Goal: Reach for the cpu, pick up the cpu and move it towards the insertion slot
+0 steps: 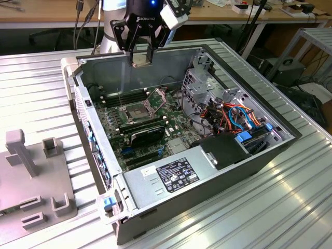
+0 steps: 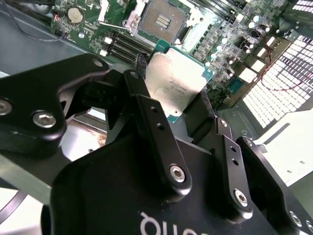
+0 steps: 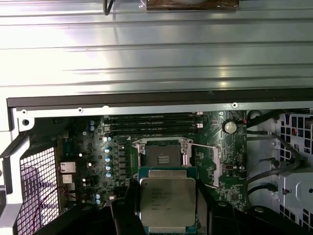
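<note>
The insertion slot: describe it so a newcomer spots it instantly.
Look inside the open computer case at the green motherboard. The insertion slot is the square silvery frame with a dark centre, below the gripper holding the cpu. The RAM slots are long and black.

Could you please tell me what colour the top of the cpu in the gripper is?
Silvery-grey, with a thin green rim; the cpu shows best in the first wrist view.

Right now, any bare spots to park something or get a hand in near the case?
Free: ribbed table at the exterior view's right of the case. Crowded: inside the case, gripper holding the cpu above the insertion slot, cables beside.
</note>
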